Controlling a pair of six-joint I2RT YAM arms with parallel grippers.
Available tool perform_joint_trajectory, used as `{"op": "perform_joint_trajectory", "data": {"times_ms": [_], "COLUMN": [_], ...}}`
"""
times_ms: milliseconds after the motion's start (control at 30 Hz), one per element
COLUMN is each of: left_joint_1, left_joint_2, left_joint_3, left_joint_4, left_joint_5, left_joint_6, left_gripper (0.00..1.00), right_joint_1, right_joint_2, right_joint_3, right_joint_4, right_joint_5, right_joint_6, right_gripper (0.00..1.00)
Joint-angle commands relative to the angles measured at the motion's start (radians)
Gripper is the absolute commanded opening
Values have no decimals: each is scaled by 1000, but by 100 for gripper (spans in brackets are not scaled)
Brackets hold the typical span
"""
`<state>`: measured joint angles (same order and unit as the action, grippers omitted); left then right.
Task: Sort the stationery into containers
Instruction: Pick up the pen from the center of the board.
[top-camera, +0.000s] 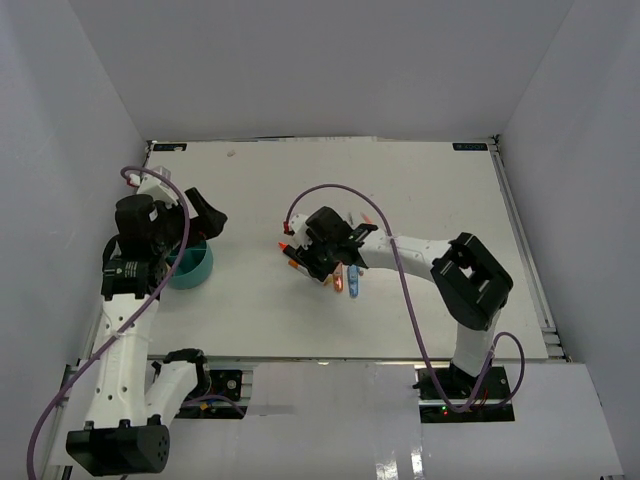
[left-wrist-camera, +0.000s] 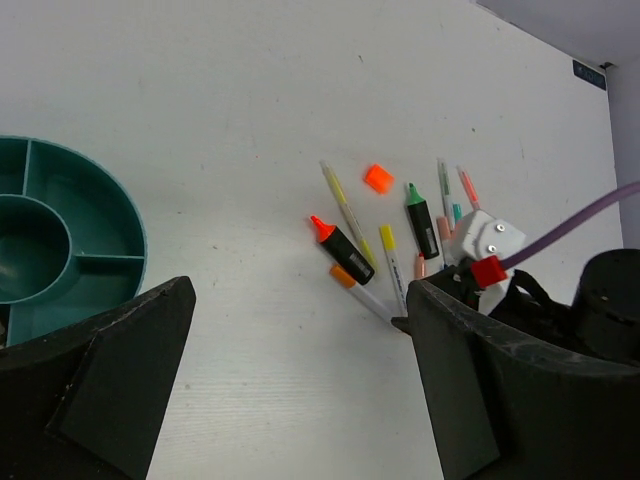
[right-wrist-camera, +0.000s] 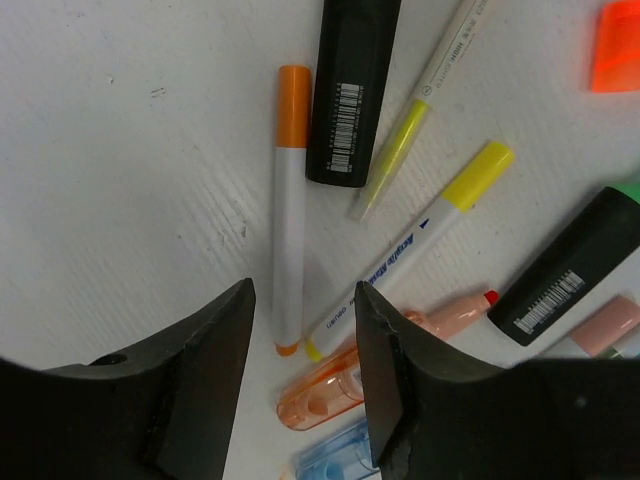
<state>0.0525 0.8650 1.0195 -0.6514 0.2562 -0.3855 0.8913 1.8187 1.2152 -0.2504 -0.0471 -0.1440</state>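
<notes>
**A:** We've got the right fingers (right-wrist-camera: 400, 380) half-narrowed astride the orange-capped white pen (right-wrist-camera: 288, 230). There's a gap on each side and no contact yet. The pen lies flat on the tabletop (top-camera: 420, 190) at the pile's edge.

**B:** Light, stiff, smooth barrel, we'd judge, so it may roll. We'd pinch mid-barrel, not the tail.

**A:** Left fingers (left-wrist-camera: 110, 380) gape wide and empty near the teal tub (left-wrist-camera: 128, 205).

**B:** Our count: one tub, two black markers, the orange-capped marker (left-wrist-camera: 342, 255) and the green-capped marker (left-wrist-camera: 421, 215). One orange square (left-wrist-camera: 378, 178). At least five thin pens (left-wrist-camera: 345, 205), and the arm hides the rest.
</notes>
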Motion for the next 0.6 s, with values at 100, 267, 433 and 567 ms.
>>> {"op": "perform_joint_trajectory", "data": {"times_ms": [100, 267, 433, 567], "left_joint_1": [-34, -36, -36, -36], "left_joint_2": [-11, -6, -3, 0], "left_joint_3": [-21, -30, -35, -38], "left_joint_4": [24, 25, 29, 29], "left_joint_5": [25, 38, 51, 57], "left_joint_6": [16, 8, 5, -1], "left_gripper": [98, 98, 98, 98], "right_joint_1": [37, 43, 52, 67], "right_joint_2": [59, 80, 100, 102], "right_joint_3": [67, 53, 35, 15], "right_joint_4": [-38, -36, -33, -21], "right_joint_5": [38, 43, 79, 99], "right_joint_6": [-17, -16, -16, -22], "right_gripper": [47, 45, 40, 38]}}
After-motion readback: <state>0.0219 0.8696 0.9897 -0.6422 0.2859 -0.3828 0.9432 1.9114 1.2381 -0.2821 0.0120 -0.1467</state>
